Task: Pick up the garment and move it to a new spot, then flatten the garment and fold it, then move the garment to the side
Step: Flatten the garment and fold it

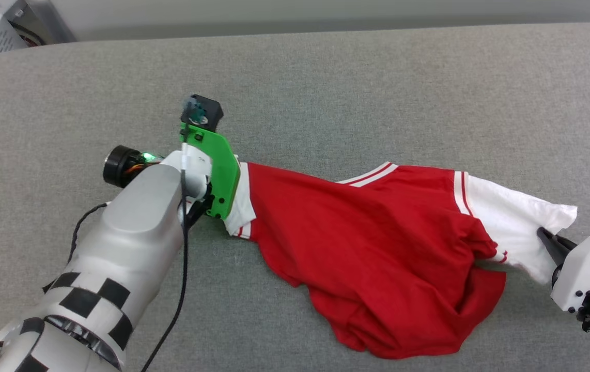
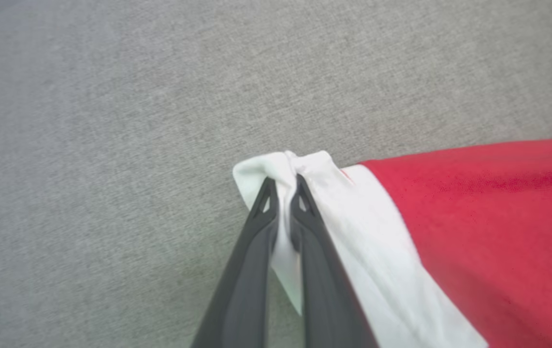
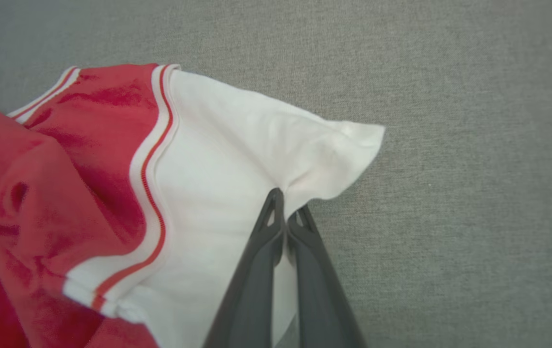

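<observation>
Head overhead, wrists near garment (image 1: 377,248)

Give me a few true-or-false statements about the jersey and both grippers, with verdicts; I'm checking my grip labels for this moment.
1. The left gripper is shut on a white sleeve of the garment. True.
2. The right gripper hangs open, clear of the garment. False: it is shut on the other sleeve, also white.
3. The garment is folded into a neat rectangle. False: it is stretched between the two grippers, its red body bunched and wrinkled.
4. The garment is over a grey surface of woven fabric. True.
</observation>
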Tool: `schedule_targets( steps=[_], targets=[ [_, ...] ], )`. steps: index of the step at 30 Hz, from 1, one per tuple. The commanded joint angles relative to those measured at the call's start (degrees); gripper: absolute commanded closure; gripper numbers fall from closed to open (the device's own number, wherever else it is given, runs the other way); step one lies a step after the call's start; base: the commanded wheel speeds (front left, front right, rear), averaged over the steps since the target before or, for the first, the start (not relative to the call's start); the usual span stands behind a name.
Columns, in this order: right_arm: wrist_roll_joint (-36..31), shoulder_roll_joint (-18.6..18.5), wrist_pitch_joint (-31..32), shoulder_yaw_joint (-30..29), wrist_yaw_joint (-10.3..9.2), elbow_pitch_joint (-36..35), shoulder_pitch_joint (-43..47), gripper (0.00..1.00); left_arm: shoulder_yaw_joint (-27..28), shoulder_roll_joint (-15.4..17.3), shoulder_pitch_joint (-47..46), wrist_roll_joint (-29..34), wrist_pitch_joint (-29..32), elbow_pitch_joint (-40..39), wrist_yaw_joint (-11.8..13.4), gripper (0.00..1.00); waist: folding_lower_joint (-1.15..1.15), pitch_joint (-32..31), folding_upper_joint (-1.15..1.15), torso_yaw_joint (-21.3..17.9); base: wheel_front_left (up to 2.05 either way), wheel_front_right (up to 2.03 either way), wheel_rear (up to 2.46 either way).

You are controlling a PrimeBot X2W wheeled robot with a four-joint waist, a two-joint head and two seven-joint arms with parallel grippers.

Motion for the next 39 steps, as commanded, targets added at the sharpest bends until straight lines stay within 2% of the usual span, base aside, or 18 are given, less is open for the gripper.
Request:
schedule_targets(
  steps=[1, 6, 10, 18, 23, 32, 39],
  targets=[
    [-1.3, -0.3, -1.4, -0.6, -0.03, -0.5, -0.6, 1.0, 1.6, 1.8, -0.3, -1.0, -3.8, 0.0, 0.6, 1.0, 0.0, -3.1, 0.0, 1.4, 0.0, 0.0, 0.0],
    [-3.1, -1.2, -3.3, -1.0, -0.03, 1.6, -5.3, 1.0, 4.4, 4.4, -2.5, -2.5, -9.3, -0.9, 0.2, 1.0, 0.0, -5.5, 0.0, 1.8, 0.0, 0.0, 0.0],
    [-3.2, -3.0, -4.9, 1.0, -0.03, 6.6, -12.9, 1.0, 5.4, 6.5, -5.2, -2.8, -11.4, -1.2, -0.3, 1.0, 0.0, -6.1, 0.0, 1.7, 0.0, 0.0, 0.0],
    [-2.9, -5.8, -9.1, 6.0, -0.03, 18.7, -34.8, 1.0, 6.8, 9.3, -15.3, -2.1, -15.8, -1.0, -1.0, 1.0, 0.0, -1.5, 0.0, 1.2, 0.0, 0.0, 0.0],
    [-4.7, -6.7, -13.5, 7.5, -0.03, 25.8, -50.6, 1.0, 6.9, 10.7, -24.2, 0.5, -21.1, -1.0, 0.2, 1.0, 0.0, 2.9, 0.0, 0.8, 0.0, 0.0, 0.0],
    [-9.1, -5.7, -23.6, 9.6, -0.03, 36.1, -73.8, 1.0, 7.8, 12.4, -37.4, 3.3, -28.9, -0.7, 2.2, 1.0, 0.0, 9.9, 0.0, -0.5, 0.0, 0.0, 0.0],
    [-9.1, -3.6, -28.8, 12.2, -0.03, 43.5, -83.1, 1.0, 8.7, 11.9, -41.2, 3.1, -30.8, 0.4, 2.2, 1.0, 0.0, 14.2, 0.0, -1.3, 0.0, 0.0, 0.0]
  ],
)
